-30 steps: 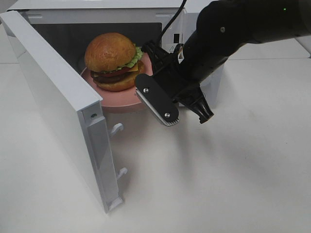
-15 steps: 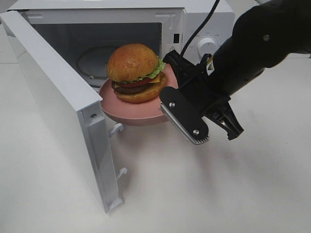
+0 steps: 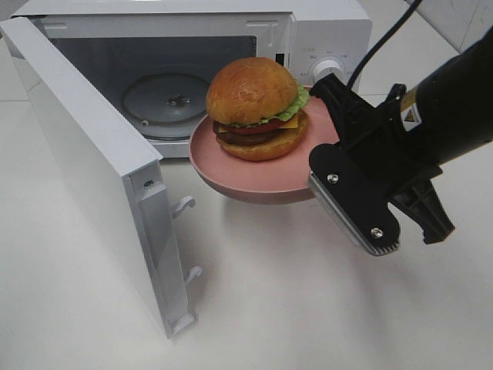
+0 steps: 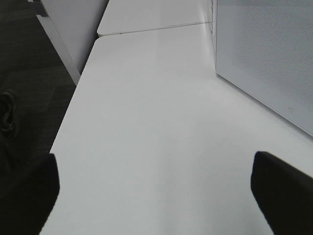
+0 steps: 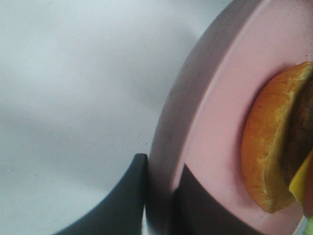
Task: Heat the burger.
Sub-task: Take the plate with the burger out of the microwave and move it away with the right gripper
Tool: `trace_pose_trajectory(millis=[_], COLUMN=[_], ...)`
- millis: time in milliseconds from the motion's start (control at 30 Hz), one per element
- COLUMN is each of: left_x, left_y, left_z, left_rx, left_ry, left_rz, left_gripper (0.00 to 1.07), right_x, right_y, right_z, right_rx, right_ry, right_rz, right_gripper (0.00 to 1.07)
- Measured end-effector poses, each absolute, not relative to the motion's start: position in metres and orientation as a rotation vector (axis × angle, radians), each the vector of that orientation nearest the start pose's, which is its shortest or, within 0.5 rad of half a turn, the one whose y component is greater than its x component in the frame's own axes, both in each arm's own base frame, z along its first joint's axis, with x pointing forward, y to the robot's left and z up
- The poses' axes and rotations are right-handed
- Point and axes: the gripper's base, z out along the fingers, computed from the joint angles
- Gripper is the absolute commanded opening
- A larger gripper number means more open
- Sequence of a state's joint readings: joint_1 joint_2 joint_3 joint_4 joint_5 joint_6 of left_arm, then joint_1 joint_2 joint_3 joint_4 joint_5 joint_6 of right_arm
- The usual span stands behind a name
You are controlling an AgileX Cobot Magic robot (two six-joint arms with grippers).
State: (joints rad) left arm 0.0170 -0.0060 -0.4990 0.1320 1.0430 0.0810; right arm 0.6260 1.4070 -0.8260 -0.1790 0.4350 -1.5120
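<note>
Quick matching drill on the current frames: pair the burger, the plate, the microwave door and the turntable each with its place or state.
1. golden-bun round burger
2. round pink plate
3. white microwave door
4. round glass turntable

A. swung open
B. bare inside the oven
C. rim pinched by the right hand, off the table
D. sitting on the pink dish

Pairs: 1-D, 2-C, 3-A, 4-B

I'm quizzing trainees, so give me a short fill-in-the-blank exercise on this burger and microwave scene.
1. The burger sits on a ____ plate.
2. The microwave door stands ____.
3. The right gripper is shut on the plate's ____.
4. The plate hangs ____ the microwave.

Missing words: pink; open; rim; outside
</note>
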Motion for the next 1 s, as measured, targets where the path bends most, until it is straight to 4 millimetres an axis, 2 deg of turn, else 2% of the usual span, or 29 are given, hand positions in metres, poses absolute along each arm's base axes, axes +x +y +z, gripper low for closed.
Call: trace_pose_trajectory(millis=[233,300,400,567,667,733,833,1000], left_x=[-0.006,-0.006,-0.006,-0.006,-0.006,-0.006,-0.006,-0.006], left_y=[0.01,0.01,0.01,0.01,0.01,0.01,0.01,0.01], left_z=[0.279,0.279,0.279,0.279,0.279,0.279,0.279,0.279], left_rx=[0.06,0.06,0.06,0.06,0.06,0.06,0.06,0.06], left_ry=[2.021,2.021,2.021,2.021,2.021,2.021,2.021,2.021], left_rz=[0.219,0.219,0.219,0.219,0.219,0.219,0.219,0.219], left_gripper=[1.0,1.0,1.0,1.0,1.0,1.0,1.0,1.0], right_x=[0.206,0.191,0.189,0.17,0.167,0.158,0.156,0.148], right_y=[0.139,0.127,0.125,0.106,0.103,0.093,0.09,0.077], right_z=[0.239,0.241,0.241,0.245,0.247,0.252,0.253,0.26], right_rx=[-2.332,-2.32,-2.317,-2.257,-2.244,-2.185,-2.167,-1.999], right_ry=[1.116,1.146,1.152,1.247,1.267,1.354,1.381,1.603], right_rz=[-0.509,-0.518,-0.523,-0.554,-0.559,-0.577,-0.583,-0.588], right_gripper=[0.0,0.0,0.0,0.0,0.0,0.0,0.0,0.0])
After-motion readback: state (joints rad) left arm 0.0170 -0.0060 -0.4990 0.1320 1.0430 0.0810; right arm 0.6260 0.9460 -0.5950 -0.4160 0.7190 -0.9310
